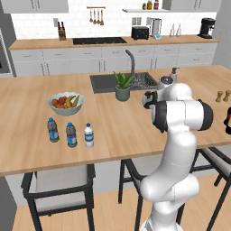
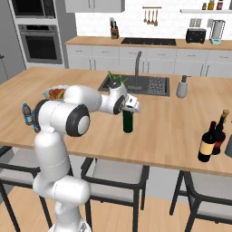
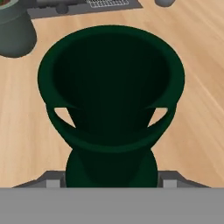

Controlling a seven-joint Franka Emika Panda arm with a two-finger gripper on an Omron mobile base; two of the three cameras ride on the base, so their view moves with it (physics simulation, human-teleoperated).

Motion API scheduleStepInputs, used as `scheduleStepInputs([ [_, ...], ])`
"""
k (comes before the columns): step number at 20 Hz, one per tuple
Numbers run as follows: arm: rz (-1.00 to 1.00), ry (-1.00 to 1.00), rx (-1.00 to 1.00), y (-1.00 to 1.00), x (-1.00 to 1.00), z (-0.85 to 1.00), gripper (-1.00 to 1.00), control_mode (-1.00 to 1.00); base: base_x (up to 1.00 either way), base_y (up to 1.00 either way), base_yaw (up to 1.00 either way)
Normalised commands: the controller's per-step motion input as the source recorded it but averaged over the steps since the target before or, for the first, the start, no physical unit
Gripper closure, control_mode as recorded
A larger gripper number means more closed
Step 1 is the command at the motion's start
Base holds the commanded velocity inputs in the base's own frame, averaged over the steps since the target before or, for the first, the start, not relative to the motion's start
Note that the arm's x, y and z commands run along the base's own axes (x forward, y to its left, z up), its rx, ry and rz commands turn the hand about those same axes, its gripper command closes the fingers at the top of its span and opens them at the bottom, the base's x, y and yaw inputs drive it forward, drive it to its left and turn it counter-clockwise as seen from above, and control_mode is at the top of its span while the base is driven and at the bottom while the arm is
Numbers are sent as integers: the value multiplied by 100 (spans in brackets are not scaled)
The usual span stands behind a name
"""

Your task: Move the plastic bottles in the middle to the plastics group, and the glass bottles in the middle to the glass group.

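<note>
The tall dark green wine bottle (image 2: 128,122) stands upright mid-counter, right under my gripper (image 2: 129,108). In the hand view its open mouth (image 3: 111,74) looms very close, and my gripper (image 3: 110,181) straddles it with fingertips (image 3: 52,181) spread wide on either side, so it is open. The pale blue-capped water bottle (image 1: 89,135) stands beside the two dark, blue-capped water bottles (image 1: 53,130) (image 1: 71,134) at the left. Far right, the brown bottle with the yellow label (image 2: 208,142) stands next to the dark reddish-brown bottle (image 2: 220,130).
A potted plant (image 1: 122,86) sits just behind the green bottle, before the sink (image 1: 103,83). A fruit bowl (image 1: 66,103) is at the left. A soap dispenser (image 2: 182,86) and wooden shakers (image 1: 223,95) stand to the right. Stools line the near counter edge.
</note>
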Motion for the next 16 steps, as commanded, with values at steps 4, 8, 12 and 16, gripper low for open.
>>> scheduleStepInputs([
  [4, -31, 11, 4, -99, -6, 15, 100, -100, 0, 0, 0],
  [8, -36, 8, 8, -100, 0, 11, 100, -100, 0, 0, 0],
  [12, -33, 5, 11, -100, -11, 12, 100, -100, 0, 0, 0],
  [16, -24, 0, 12, -98, -46, 1, 100, -100, 0, 0, 0],
])
